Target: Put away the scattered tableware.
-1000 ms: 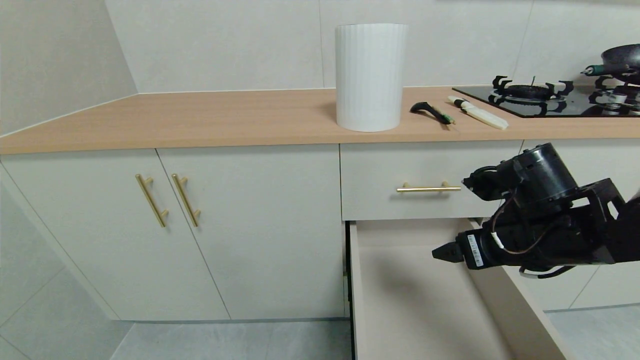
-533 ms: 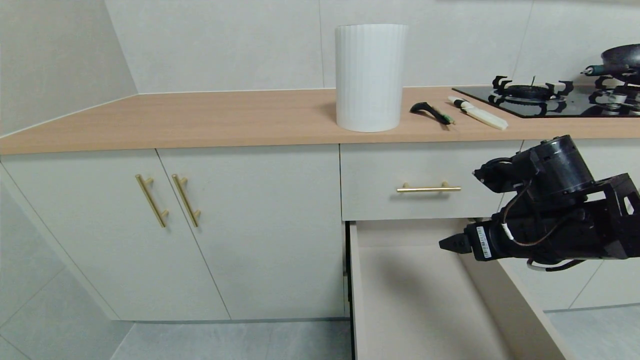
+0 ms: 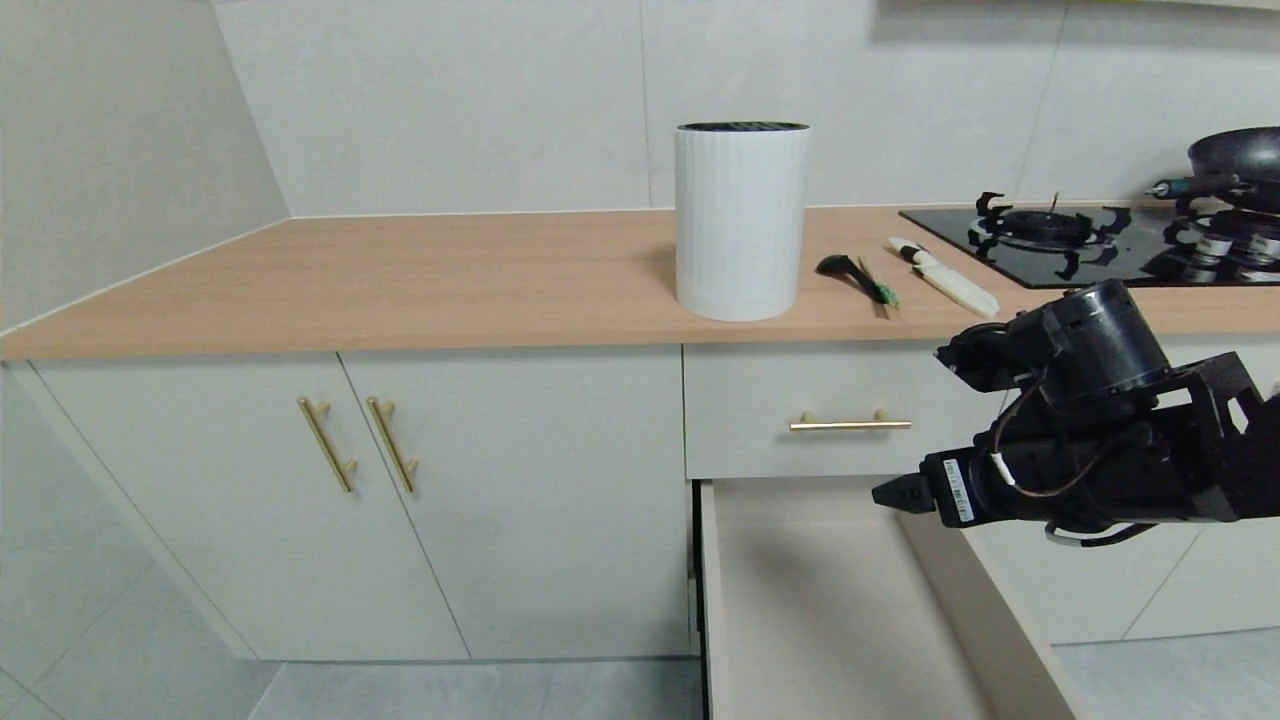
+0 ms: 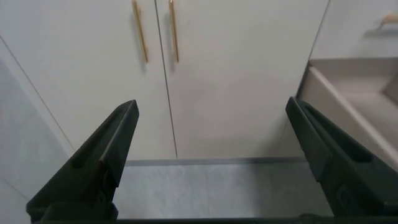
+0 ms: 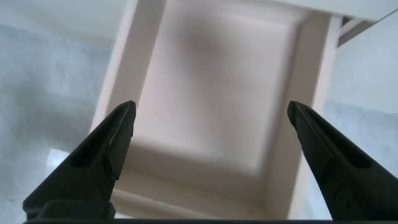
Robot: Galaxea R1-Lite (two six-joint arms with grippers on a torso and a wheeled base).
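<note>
Head view: a wood-grain countertop (image 3: 450, 280) crosses the middle of the frame. A white ribbed holder (image 3: 741, 220), a tall upright cylinder with a dark top, stands on it right of centre.
Tableware: two pieces lie flat on the countertop between the holder and the hob, near each other but apart. The nearer one looks like a black spoon (image 3: 856, 276) with a green mark on its handle, though it is too small to be sure. To its right is a cream-bladed knife (image 3: 945, 279).
Hob: a glossy black glass hob (image 3: 1060, 245) with cast pan supports, upper right. A dark pan (image 3: 1235, 160) sits at the frame's right edge.
Cabinet fronts: matte pale cabinet doors (image 3: 400, 500) with slim brass bar handles (image 3: 327, 445). The left wrist view meets these handles (image 4: 142, 31) close up, above grey floor tiles (image 4: 205, 186).
Drawer: the lower drawer (image 3: 830, 600) is pulled out at the bottom, right of centre, under a shut drawer front with a brass bar. The right wrist view looks down onto its smooth beige bottom (image 5: 217, 62) and square inner corners.
Right gripper (image 3: 885, 494): black, angled down, over the drawer's right wall. Its fingers (image 5: 106, 155) are spread wide and hold nothing.
Left gripper (image 4: 211, 104): faces the cabinet doors low down, with a corner of the drawer (image 4: 348, 93) at the frame's right. Its fingers (image 4: 102, 155) are spread wide and hold nothing.
</note>
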